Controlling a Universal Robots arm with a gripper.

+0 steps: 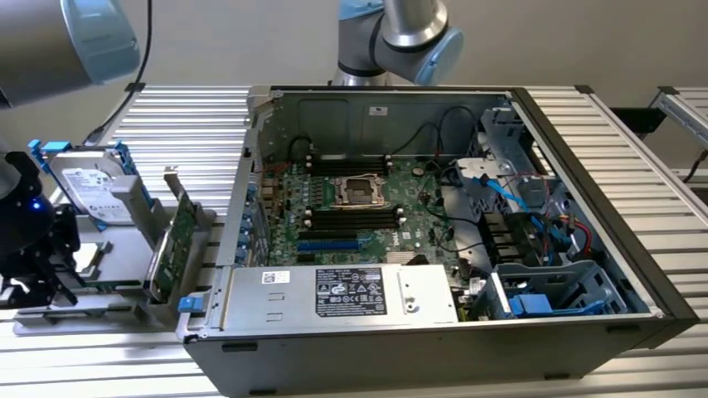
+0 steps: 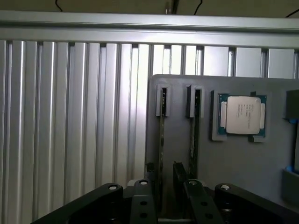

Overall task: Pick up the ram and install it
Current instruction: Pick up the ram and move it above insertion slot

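Ribbed aluminium tabletop [image 1: 188, 124] under a plain pale wall, carrying an open computer case [image 1: 625, 249] with its motherboard [image 1: 343, 207] and power supply [image 1: 343, 290] exposed. At the exterior view's left, beside the case, a grey holder [image 1: 119, 236] bears a hard drive [image 1: 94, 195] and an upright expansion card [image 1: 166, 257]. The arm rises from its base [image 1: 393, 33] behind the case, and one link [image 1: 55, 41] crosses the upper corner at the exterior view's left, above the holder. In the wrist view the pincer [image 2: 168, 205] hangs over the holder [image 2: 233, 168], fingers [image 2: 142, 203] set apart and gripping nothing. The ram [image 2: 161, 140] stands on edge in a slot of the holder (seen edge-on as a thin strip), running into the gap between the fingers; contact cannot be told. A second stick [image 2: 194, 135] occupies the neighbouring slot, and a processor [image 2: 243, 115] lies in its recess just beside that.
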